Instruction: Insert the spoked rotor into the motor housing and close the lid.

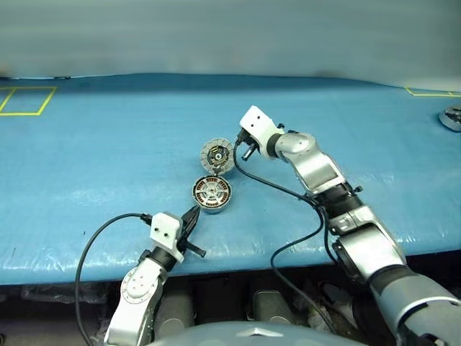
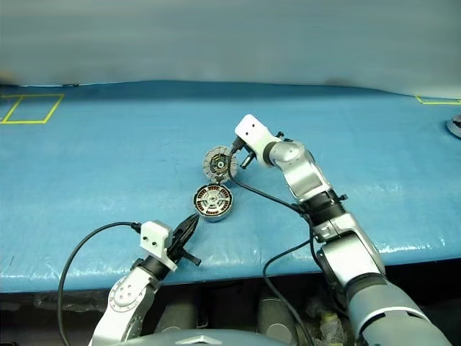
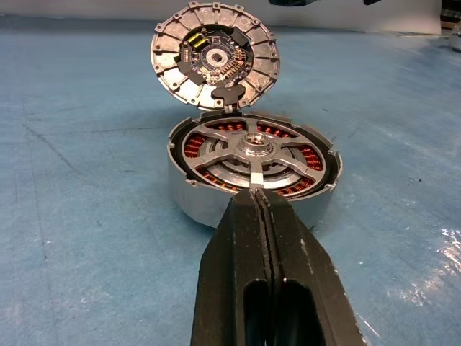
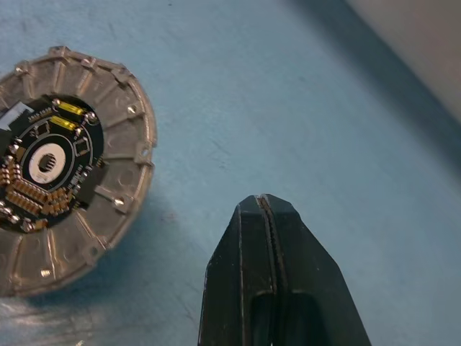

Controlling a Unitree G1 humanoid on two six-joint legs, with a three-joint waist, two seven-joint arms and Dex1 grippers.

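On the blue bench (image 1: 108, 158) in front of you, near its front edge, sits the motor housing (image 1: 212, 194), a short round silver cup with copper windings showing around its inside. The spoked rotor (image 3: 253, 154) already lies in it, its silver spokes meeting a hub at the centre. The lid (image 1: 217, 156) stands up from the far rim of the housing, hinged open, so you see its inner face: pale silver segments around a dark centre with small parts on it.

Your left gripper (image 1: 191, 218) hangs low just in front of the housing, pointing at it. Its two black fingers (image 3: 245, 245) are pressed together with nothing between them, and in the left wrist view their tips sit right at the housing's near rim; you cannot tell whether they touch it.

Your right gripper (image 4: 263, 203) is out over the bench beside the raised lid, on its right side. Its fingers (image 4: 302, 281) are also pressed together and hold nothing, and they are apart from the lid.

Far off at the right edge of the bench lies another small round metal part (image 1: 452, 117).
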